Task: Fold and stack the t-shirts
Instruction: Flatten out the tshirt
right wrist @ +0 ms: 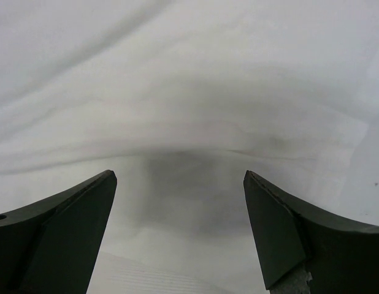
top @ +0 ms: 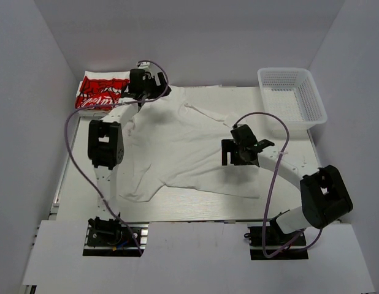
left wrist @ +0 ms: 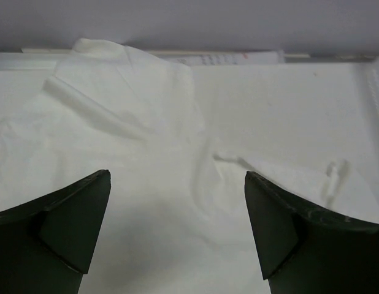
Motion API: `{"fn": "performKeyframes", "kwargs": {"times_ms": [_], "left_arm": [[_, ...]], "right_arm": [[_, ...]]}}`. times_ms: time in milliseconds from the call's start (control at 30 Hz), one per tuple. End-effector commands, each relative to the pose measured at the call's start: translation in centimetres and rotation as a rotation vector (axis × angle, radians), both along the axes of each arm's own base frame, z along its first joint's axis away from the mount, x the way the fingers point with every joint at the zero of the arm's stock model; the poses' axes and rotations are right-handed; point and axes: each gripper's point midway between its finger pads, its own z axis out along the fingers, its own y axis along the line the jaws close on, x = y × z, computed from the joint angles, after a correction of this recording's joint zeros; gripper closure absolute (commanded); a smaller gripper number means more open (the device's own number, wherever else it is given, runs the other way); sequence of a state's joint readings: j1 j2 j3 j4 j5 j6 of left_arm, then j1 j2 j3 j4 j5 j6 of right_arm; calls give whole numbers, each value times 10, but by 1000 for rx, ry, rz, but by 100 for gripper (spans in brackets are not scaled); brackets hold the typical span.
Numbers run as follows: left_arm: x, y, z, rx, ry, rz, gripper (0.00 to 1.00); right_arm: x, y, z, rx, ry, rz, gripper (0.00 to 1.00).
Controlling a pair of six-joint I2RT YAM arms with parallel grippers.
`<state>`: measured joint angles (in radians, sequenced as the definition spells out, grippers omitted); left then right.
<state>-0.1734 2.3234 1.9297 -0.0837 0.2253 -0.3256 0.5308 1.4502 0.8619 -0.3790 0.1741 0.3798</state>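
Top external view: your left arm is stretched far up the left side of the table [top: 195,211], wrist at the far edge. The left gripper [top: 162,91] is tilted well forward over the far-left part of the plain white t-shirt [top: 177,147]. That shirt lies spread and wrinkled across the middle of the table. Your right arm is bent sharply at the elbow, forearm running in toward the centre, with the right gripper [top: 227,154] over the shirt's right side.

Left wrist view: jaws wide apart, nothing between them, rumpled white cloth below. Right wrist view: jaws also wide apart, empty, white fabric just under them; contact can't be told.

A folded red-print t-shirt [top: 102,92] sits at the far-left corner, just beside the left wrist. A white mesh basket [top: 292,96] sits at the far right, well apart from both grippers.
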Motion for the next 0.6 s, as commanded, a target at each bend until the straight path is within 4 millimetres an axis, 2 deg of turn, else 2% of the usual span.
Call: {"fn": "performKeyframes", "kwargs": {"times_ms": [0, 33, 67, 100, 133, 167, 200, 233, 267, 300, 333, 367, 400, 433, 500, 533, 567], "left_arm": [[-61, -17, 69, 2, -61, -50, 1], [-77, -24, 69, -7, -48, -62, 1], [-97, -26, 90, -37, -61, -61, 1], [-124, -33, 57, -47, 15, -81, 1], [-139, -39, 52, -67, 24, -100, 1], [-168, -43, 22, -98, 105, -110, 1], [-187, -58, 31, -134, 92, -152, 1], [-196, -68, 35, -169, 57, -184, 1], [-216, -72, 14, -181, 110, -199, 1], [-227, -80, 10, -200, 126, -221, 1], [-238, -90, 7, -198, 132, -251, 1], [-246, -90, -6, -189, 164, -236, 1], [-252, -93, -12, -185, 177, -246, 1], [-258, -99, -15, -182, 181, -264, 1], [-270, -101, -36, -165, 231, -273, 1], [-277, -103, -44, -155, 243, -277, 1], [-278, -99, -52, -141, 257, -259, 1]], "right_arm": [[27, -2, 26, 15, -83, -92, 10], [34, -4, 27, 24, -84, -128, 10], [45, -1, 38, 42, -108, -142, 10], [55, 2, 35, 39, -91, -153, 10], [69, 5, 46, 57, -113, -161, 10], [73, 9, 38, 62, -79, -158, 10], [91, 17, 51, 83, -106, -152, 10], [99, 18, 53, 88, -114, -155, 10], [108, 16, 44, 80, -103, -167, 10], [111, 19, 32, 73, -75, -164, 10], [125, 27, 36, 90, -78, -160, 10], [131, 26, 34, 91, -74, -167, 10], [138, 29, 21, 81, -51, -162, 10], [147, 35, 24, 97, -71, -144, 10], [157, 40, 20, 108, -76, -122, 10], [163, 44, 4, 110, -51, -113, 10], [171, 47, 9, 119, -65, -107, 10]]}}
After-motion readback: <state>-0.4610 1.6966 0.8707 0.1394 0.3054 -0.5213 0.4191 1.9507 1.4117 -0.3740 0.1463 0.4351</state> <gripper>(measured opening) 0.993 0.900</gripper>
